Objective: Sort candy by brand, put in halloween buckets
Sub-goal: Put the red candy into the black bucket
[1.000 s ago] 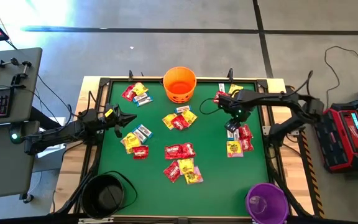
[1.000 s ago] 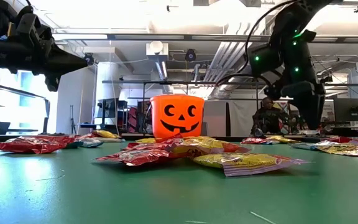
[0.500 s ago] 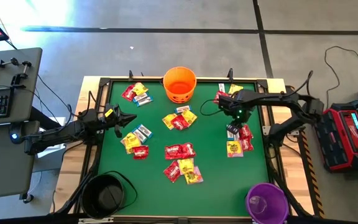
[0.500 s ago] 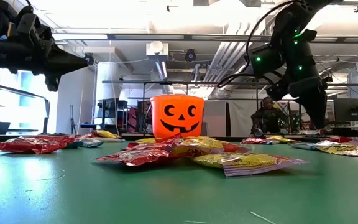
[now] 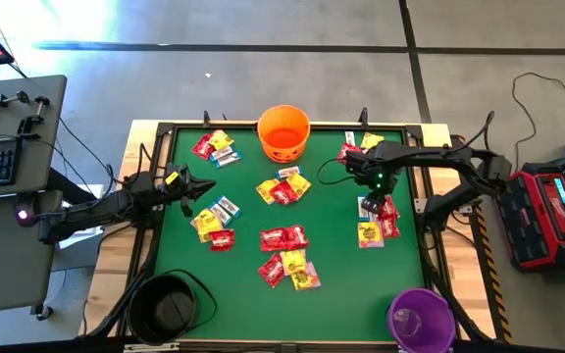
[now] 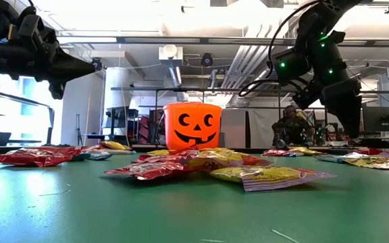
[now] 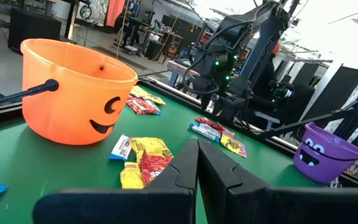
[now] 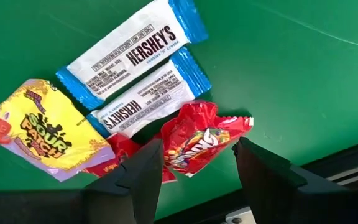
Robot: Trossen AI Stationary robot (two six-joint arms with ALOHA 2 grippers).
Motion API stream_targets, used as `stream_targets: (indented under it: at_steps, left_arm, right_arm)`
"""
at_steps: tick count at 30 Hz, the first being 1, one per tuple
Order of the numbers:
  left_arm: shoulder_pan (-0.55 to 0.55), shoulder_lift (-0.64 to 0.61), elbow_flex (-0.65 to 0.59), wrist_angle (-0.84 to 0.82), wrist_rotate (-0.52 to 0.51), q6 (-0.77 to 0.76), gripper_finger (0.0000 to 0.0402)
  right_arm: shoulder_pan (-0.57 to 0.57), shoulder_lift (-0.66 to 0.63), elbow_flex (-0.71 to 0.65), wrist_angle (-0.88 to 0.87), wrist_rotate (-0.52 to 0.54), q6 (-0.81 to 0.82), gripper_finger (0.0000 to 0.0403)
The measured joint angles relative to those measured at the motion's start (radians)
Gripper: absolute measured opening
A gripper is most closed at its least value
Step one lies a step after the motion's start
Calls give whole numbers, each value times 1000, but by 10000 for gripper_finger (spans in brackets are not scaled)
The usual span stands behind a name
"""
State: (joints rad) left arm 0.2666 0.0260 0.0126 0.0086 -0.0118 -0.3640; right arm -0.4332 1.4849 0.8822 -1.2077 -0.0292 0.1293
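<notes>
Right tool (image 8: 192,163) spread, poised above red candy packet (image 8: 201,142) at right edge of surface (image 5: 341,260); overlapping white-blue bars (image 8: 145,102) risk being pinched too. Left tool (image 7: 197,167) pressed together, idle.

In the high view the candy packets (image 5: 284,238) are too small for their brands to be read. The purple bucket (image 5: 421,321) is cut off by the bottom edge there. In the right wrist view a red packet (image 8: 120,157) lies mostly hidden under the yellow packet (image 8: 37,129) and the gripper's dark fingers (image 8: 140,175).
</notes>
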Motion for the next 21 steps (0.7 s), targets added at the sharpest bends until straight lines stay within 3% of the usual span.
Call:
stream_targets:
  at_steps: [21]
  left_arm:
    - [0,0,0,0,0,0,0]
  right_arm:
    - [0,0,-146,134,-8,-30,188]
